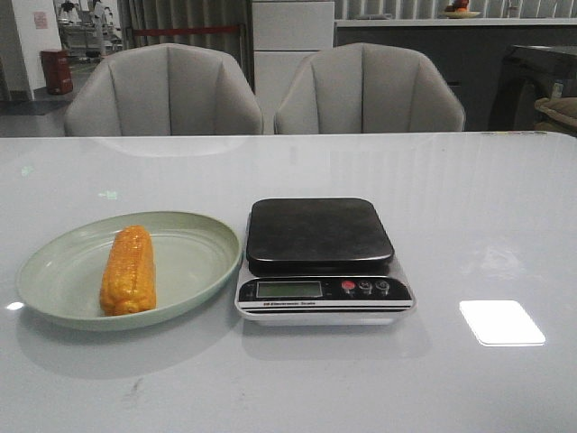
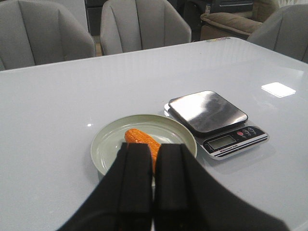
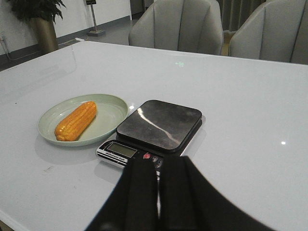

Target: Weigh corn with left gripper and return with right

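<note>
The orange-yellow corn (image 1: 128,270) lies lengthwise on a pale green plate (image 1: 194,262) at the front left of the table; it also shows as the corn (image 2: 139,138) and the corn (image 3: 76,121) in the wrist views. A kitchen scale (image 1: 320,233) with a bare black platform stands just right of the plate. My left gripper (image 2: 153,149) is shut and empty, held back from the plate on its near side. Shut and empty too, my right gripper (image 3: 158,163) hovers short of the scale's display (image 3: 121,149). Neither gripper appears in the front view.
Two grey chairs (image 1: 166,90) stand behind the far table edge. The white tabletop (image 1: 487,207) is glossy, with a bright light reflection (image 1: 501,322) at the front right.
</note>
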